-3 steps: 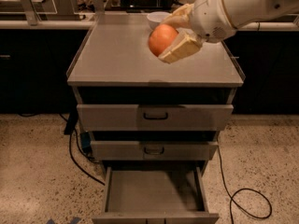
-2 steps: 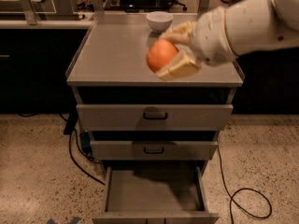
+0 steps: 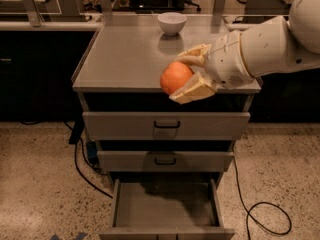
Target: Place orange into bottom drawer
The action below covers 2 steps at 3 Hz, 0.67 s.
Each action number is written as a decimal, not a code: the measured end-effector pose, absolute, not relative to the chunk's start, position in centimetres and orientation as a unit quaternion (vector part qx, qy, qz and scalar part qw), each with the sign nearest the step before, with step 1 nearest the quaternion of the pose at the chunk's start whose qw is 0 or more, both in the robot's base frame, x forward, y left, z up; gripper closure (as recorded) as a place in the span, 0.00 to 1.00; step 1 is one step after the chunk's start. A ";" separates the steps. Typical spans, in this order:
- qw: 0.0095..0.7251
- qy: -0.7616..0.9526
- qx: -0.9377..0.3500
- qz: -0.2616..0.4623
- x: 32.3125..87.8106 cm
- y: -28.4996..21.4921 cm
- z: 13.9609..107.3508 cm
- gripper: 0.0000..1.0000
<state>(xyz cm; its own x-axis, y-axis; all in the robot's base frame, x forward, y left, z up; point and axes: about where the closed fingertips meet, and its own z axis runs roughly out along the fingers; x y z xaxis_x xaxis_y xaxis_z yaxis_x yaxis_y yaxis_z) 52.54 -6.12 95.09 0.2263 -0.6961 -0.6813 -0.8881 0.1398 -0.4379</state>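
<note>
The orange is held in the air over the front edge of the cabinet top, between the two tan fingers of my gripper, which is shut on it. The white arm reaches in from the right. Below, the bottom drawer is pulled out, its flat grey inside showing with nothing in it. The orange hangs well above the drawer and roughly in line with its middle.
A white bowl stands at the back of the grey cabinet top. Two upper drawers with dark handles are closed. Black cables lie on the speckled floor on both sides of the cabinet.
The gripper has carried the orange toward the front edge of the cabinet top and lower. The white bowl, partly hidden behind the gripper before, now shows in full.
</note>
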 end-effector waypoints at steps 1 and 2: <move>0.432 0.621 -0.643 0.121 51.7 -5.6 92.5 1.00; 0.438 0.635 -0.623 0.128 49.8 -4.9 88.1 1.00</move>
<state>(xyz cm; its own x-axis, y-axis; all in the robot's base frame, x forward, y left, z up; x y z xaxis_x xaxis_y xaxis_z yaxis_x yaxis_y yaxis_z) 49.76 -4.88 88.07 0.1614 -0.6796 -0.7156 -0.9036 0.1899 -0.3841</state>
